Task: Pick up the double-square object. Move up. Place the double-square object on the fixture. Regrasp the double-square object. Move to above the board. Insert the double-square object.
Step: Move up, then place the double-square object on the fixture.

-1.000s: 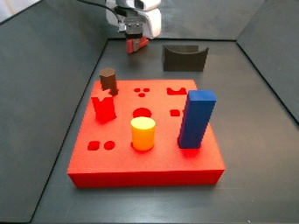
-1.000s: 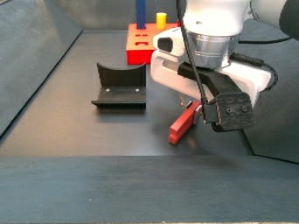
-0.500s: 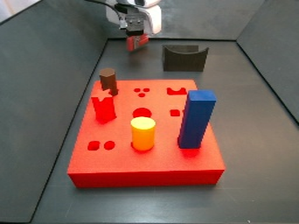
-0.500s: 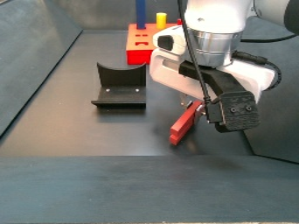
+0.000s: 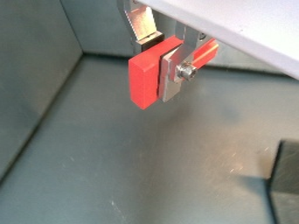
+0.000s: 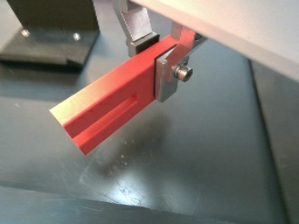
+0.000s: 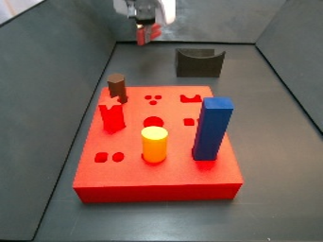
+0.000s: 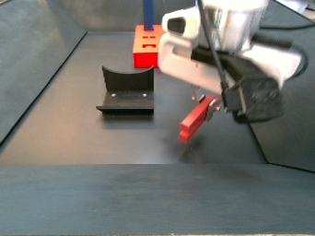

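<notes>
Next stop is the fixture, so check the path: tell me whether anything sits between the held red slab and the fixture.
Nothing visible does. The gripper holds the red slab clear above the floor, and only bare floor lies between it and the fixture. The board with its pegs lies away from that stretch.

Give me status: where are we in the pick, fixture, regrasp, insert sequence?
Done: pick-up. The pincer is shut on the double-square object, and a side view shows the piece hanging clear of the floor. In hand: the move up. Left: the fixture stands empty beside it, so placing, regrasping, moving above the board and inserting all remain.
</notes>
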### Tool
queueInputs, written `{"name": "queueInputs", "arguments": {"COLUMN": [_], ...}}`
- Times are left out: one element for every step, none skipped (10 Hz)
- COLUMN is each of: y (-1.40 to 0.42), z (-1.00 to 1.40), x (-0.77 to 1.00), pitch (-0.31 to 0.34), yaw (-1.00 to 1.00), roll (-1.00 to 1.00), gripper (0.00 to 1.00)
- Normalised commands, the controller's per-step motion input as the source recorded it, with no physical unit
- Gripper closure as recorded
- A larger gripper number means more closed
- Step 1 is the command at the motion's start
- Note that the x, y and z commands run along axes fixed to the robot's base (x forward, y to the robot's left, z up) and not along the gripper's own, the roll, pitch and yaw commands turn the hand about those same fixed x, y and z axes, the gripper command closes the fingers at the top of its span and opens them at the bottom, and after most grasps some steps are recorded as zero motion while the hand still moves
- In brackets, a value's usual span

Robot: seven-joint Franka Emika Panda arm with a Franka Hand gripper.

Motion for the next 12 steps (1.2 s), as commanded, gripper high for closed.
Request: {"name": "queueInputs", "arguments": {"y": [0.01, 0.0, 0.0, 0.0, 0.0, 0.0, 0.0, 0.01, 0.01, 0.02, 0.02, 0.02], "z": [0.24, 1.0, 1.0, 1.0, 1.0, 1.0, 1.0, 0.98, 0.81, 0.64, 0.47, 0.24], "x": [-0.02, 0.0, 0.01, -0.01, -0.01, -0.02, -0.02, -0.02, -0.02, -0.01, 0.0, 0.0], "pitch": [0.056, 0.0, -0.014, 0.015, 0.026, 0.033, 0.039, 0.044, 0.05, 0.058, 0.067, 0.082], "yaw": [0.0, 0.0, 0.0, -0.01, -0.01, -0.01, -0.02, -0.02, -0.02, -0.02, -0.02, -0.02], "roll": [0.01, 0.0, 0.01, 0.0, 0.0, 0.01, 0.01, 0.02, 0.02, 0.02, 0.02, 0.02], "gripper": [1.0, 1.0, 1.0, 1.0, 1.0, 1.0, 1.0, 1.0, 1.0, 1.0, 1.0, 1.0]}}
